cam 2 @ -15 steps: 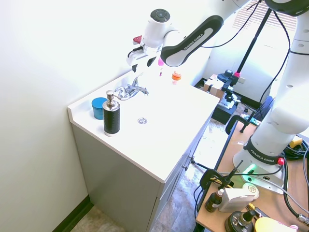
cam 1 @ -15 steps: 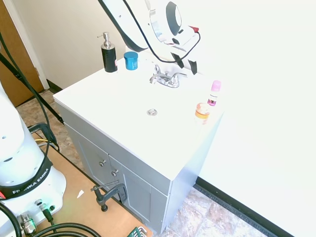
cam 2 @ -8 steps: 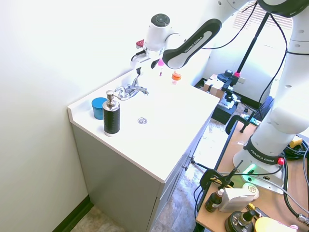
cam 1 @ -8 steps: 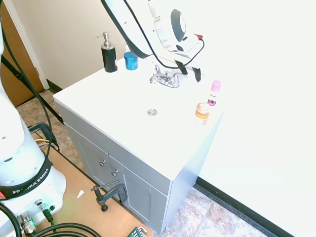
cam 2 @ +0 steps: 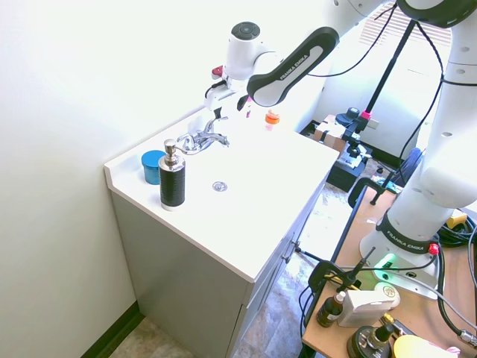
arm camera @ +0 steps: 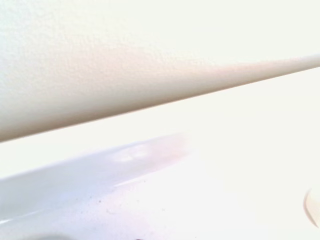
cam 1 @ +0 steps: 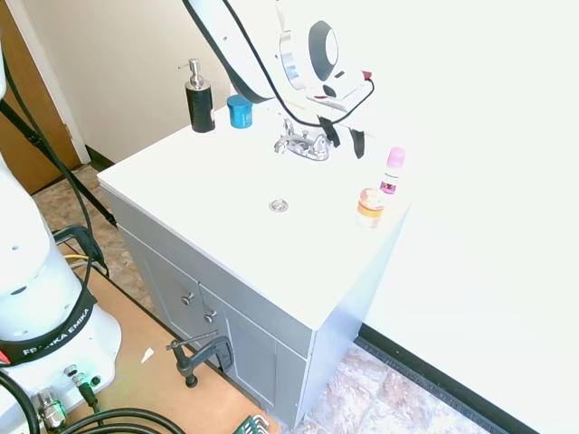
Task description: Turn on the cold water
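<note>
Since a second ago you have carried the end effector sideways and lower, from over the faucet to just beside the handle nearest the pink-capped bottle; its two dark fingers stand apart, gripping nothing. You will find the faucet at the back edge of the bench, against the wall, with the drain in front of it, and no water runs from its spout. Toward one back corner stand the black pump bottle and a blue jar; toward the other side edge, the pink-capped bottle and an orange-lidded jar. Expect the chrome levers to be rigid, smooth and slippery, turning stiffly about a fixed base. My judgement: press one finger against the lever's outer end rather than pinch it. Which lever is cold you cannot tell. Your wrist view shows only bright bench and wall.
</note>
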`<state>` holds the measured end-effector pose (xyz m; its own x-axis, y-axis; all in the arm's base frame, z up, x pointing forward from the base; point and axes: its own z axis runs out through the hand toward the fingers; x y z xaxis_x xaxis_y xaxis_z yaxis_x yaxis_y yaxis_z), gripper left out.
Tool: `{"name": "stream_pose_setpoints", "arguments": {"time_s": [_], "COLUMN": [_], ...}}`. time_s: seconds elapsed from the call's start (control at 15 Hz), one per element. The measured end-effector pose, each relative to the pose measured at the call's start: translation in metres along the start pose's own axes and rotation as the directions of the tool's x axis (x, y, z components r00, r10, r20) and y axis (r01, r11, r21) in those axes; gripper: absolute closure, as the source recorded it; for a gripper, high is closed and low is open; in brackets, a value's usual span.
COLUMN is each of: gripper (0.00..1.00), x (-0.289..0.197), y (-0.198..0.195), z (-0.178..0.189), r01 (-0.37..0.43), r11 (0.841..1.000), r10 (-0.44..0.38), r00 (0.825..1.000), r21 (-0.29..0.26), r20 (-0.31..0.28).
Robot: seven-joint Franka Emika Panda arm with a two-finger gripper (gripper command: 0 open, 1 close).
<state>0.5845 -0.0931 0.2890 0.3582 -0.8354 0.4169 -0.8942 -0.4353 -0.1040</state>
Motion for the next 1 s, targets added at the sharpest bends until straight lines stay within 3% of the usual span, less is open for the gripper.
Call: {"name": "stream_pose_setpoints", "arguments": {"time_s": [0.67, 1.0], "gripper": [0.0, 0.0], "x": [-0.007, -0.011], "y": [0.028, 0.059], "z": [-0.029, -0.09], "r01": [-0.014, -0.011], "r11": [1.0, 0.999], "r10": [0.015, 0.001], "r00": [0.996, 0.982], "r21": [-0.011, 0.052], "r20": [0.087, 0.188]}}
